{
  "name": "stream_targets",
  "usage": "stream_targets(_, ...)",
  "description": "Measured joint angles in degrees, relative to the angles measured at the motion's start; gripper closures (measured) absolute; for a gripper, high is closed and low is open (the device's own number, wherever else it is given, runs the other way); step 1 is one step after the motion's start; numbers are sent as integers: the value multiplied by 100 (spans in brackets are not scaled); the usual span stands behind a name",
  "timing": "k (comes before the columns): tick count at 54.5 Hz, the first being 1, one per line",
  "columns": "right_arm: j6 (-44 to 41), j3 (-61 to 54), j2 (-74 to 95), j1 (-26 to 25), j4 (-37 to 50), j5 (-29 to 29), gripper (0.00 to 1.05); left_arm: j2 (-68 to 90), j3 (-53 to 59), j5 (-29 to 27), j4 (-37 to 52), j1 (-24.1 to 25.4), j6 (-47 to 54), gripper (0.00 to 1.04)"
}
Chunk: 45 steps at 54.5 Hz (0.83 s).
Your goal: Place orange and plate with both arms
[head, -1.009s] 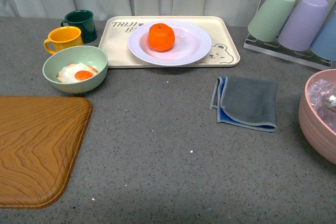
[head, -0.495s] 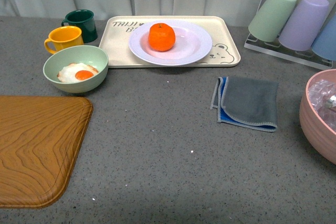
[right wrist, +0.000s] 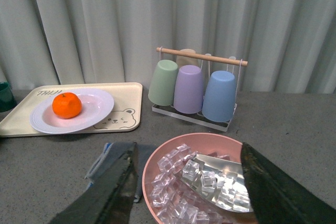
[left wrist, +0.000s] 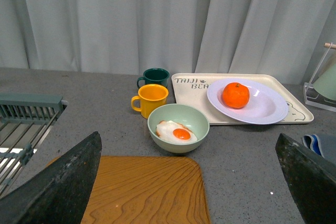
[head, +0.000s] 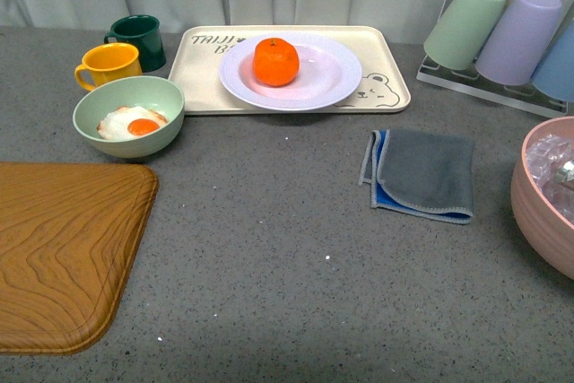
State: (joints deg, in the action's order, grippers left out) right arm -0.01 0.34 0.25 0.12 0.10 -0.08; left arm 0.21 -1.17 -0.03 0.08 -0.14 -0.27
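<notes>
Left fingers [left wrist: 63,182] spread wide, holding nothing, by my wrist feed. Right fingers [right wrist: 113,192] spread too, empty, above ice bowl [right wrist: 152,174]. Orange [head: 275,61] sits on plate [head: 336,78], plate on tray [head: 386,65] at far side of worktop [head: 287,257], well apart from both.

Beige bear tray [head: 386,91], green bowl [head: 129,118] (fried egg inside), grey cloth [head: 421,175], wooden board [head: 63,248].
</notes>
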Motion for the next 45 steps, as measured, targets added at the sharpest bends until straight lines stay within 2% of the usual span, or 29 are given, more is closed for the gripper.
stream_targets(1, 0, 0, 0, 0, 0, 0, 37, 0, 0, 0, 0, -2, 0, 7)
stream_targets(11, 2, 0, 0, 0, 0, 0, 8, 0, 0, 0, 0, 0, 0, 7)
stream_targets(16, 4, 0, 0, 0, 0, 2, 10, 0, 0, 0, 0, 0, 0, 7)
stream_targets(45, 4, 0, 0, 0, 0, 0, 9, 0, 0, 0, 0, -2, 0, 7)
